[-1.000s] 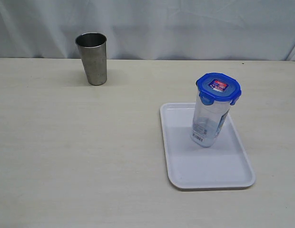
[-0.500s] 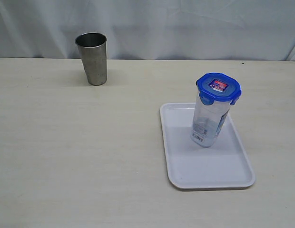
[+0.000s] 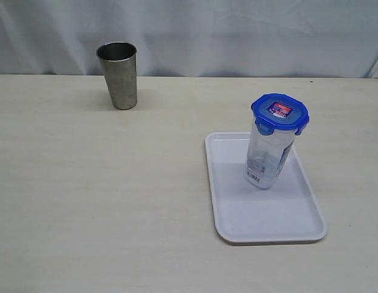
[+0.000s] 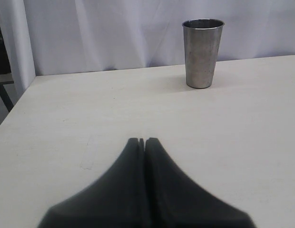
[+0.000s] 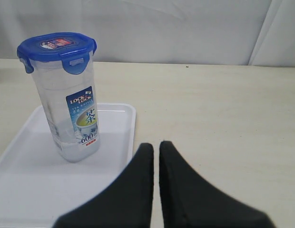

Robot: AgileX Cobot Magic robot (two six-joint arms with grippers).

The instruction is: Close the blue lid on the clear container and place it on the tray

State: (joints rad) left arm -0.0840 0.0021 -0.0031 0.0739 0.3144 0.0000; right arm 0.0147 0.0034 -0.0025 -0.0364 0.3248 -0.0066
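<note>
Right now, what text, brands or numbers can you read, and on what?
"LOCK LOCK": top of the printed label on the clear container.
"600": bottom of that label; the unit after it is unreadable.
Large characters mid-label: too blurred to read.
The sticker on the blue lid: red and white, too small.
The barcode label near the container's base: too small.
The steel cup and the tray: no text seen.

The tray [image 5: 116,127] (right wrist view) runs off the edge.
</note>
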